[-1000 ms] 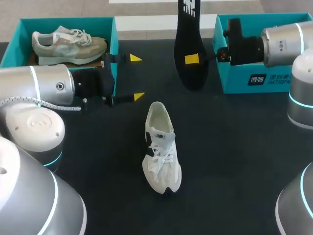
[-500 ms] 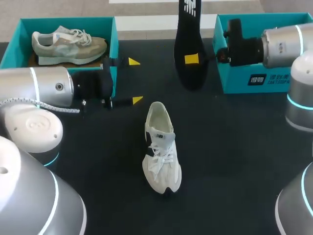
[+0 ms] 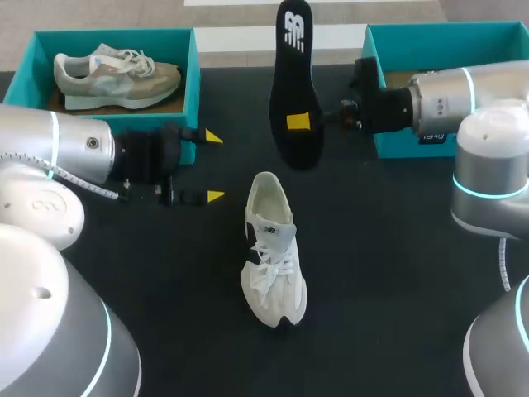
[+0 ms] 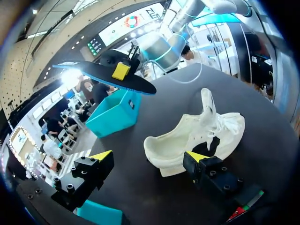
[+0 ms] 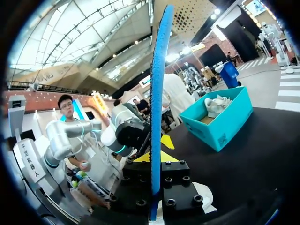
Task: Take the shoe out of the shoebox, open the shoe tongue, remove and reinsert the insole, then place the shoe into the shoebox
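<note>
black table [image 3: 380, 248] — right end effector [image 3: 299, 122] clamps insole [image 3: 291, 74].

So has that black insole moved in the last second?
Yes. The insole, held in the right claw, has shifted left, away from the right-hand teal box.

insole [image 5: 157, 93] — upright, edge-on | fingers [image 5: 180, 187] clamp it | shoebox [image 5: 220, 123] beyond

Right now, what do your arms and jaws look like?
Left arm and right arm: silver rounded links, cyan light rings at joints, black wrists. A pale braided cable runs along each. Jaws: black bolted blocks with yellow wedge tips.
</note>
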You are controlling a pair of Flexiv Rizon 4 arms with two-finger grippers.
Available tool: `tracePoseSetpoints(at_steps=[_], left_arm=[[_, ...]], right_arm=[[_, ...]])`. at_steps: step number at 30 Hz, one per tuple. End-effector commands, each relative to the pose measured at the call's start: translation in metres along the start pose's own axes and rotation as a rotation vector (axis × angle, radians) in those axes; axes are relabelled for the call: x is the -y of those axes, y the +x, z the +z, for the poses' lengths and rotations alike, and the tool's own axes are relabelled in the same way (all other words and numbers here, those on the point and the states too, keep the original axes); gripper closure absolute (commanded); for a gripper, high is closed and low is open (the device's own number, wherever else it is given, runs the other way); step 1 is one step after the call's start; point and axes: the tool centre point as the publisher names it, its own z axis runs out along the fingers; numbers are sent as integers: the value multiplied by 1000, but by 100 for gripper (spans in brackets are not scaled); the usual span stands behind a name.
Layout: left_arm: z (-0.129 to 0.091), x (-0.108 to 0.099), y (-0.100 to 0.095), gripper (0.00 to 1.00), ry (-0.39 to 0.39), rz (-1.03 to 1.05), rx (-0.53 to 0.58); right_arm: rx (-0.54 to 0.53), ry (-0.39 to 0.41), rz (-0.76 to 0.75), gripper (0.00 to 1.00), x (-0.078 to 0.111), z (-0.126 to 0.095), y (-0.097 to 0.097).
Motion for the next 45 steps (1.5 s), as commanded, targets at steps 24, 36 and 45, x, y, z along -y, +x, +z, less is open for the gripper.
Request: tracePoseSetpoints(at_steps=[24,36,45], left_arm=[[47,-36,50,0,-54,-117,-88],[52,-40,56,0,-93,-48,-155],[51,-32,43,0,-147,-39,-153]], right_arm=[[-24,-36,-45,100,30,20,-26],[-68,-29,-70,100,59,55,-44],[-62,5,-54,100,62,61,-42]])
